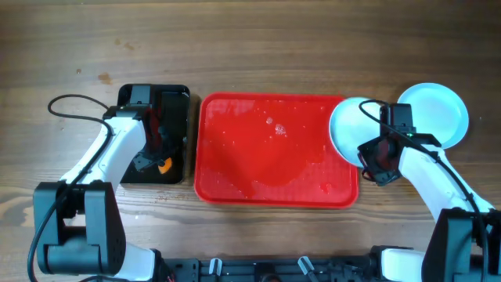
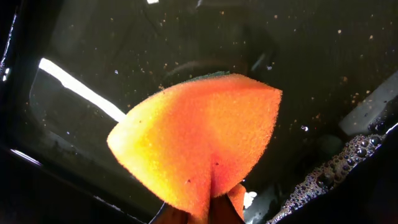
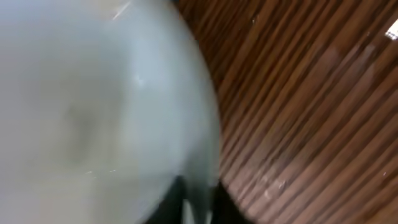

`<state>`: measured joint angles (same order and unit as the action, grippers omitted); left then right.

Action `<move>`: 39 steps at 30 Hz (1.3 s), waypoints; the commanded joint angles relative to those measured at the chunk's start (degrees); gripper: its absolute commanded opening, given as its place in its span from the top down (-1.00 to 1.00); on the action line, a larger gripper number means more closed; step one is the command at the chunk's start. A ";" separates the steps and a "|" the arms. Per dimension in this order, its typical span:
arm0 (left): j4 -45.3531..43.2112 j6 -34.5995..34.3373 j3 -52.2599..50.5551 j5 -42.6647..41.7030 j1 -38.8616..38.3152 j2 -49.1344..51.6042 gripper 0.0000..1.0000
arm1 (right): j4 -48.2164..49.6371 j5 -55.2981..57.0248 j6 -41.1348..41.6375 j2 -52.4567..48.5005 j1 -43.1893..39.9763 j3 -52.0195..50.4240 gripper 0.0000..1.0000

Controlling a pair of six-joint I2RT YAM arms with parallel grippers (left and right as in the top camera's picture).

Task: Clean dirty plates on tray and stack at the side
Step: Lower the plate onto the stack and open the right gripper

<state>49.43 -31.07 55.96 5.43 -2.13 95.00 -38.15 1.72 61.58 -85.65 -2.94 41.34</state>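
Observation:
The red tray (image 1: 266,157) lies mid-table, wet, with no plate flat on it. My right gripper (image 1: 374,157) is shut on the rim of a pale plate (image 1: 351,129) held over the tray's right edge; that plate fills the left half of the right wrist view (image 3: 93,106). More pale plate (image 1: 435,113) lies on the table at the far right; I cannot tell how many are stacked there. My left gripper (image 1: 160,163) is shut on a folded orange sponge (image 2: 199,134) over the black tray (image 1: 174,106).
The black tray (image 2: 124,56) holds dark soapy water with foam (image 2: 329,177) at its right. Bare wooden table (image 3: 311,112) lies right of the held plate. Both arms' cables run near the table's sides.

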 commanded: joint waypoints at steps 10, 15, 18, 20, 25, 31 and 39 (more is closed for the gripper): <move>-2.34 0.87 -0.26 -0.68 0.26 0.52 0.92 | -0.24 1.88 -1.81 -4.13 1.16 -4.59 0.91; -2.56 0.85 -0.26 -1.53 0.26 0.52 0.92 | -0.44 10.58 -9.49 -3.19 1.16 -1.16 0.91; -2.64 0.85 -0.26 -1.53 0.28 0.52 0.92 | 0.22 11.80 -12.09 0.98 1.14 1.01 0.91; -2.78 0.83 -0.26 -1.55 0.28 0.52 0.92 | 1.14 11.76 -12.20 4.63 1.14 2.08 0.91; -2.78 0.74 -0.26 -1.57 0.28 0.52 0.92 | 2.38 11.56 -13.33 9.44 1.14 3.78 0.91; -2.93 0.66 -0.26 -1.55 0.26 0.52 0.92 | 4.66 12.44 -10.34 9.53 -0.31 4.09 0.91; -3.61 0.66 -0.26 -1.55 0.26 0.52 0.92 | 6.43 8.92 -10.60 9.53 -13.99 4.09 0.91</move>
<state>46.06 -31.09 55.96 4.38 -2.13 95.00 -32.29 12.23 50.22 -76.90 -12.62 44.10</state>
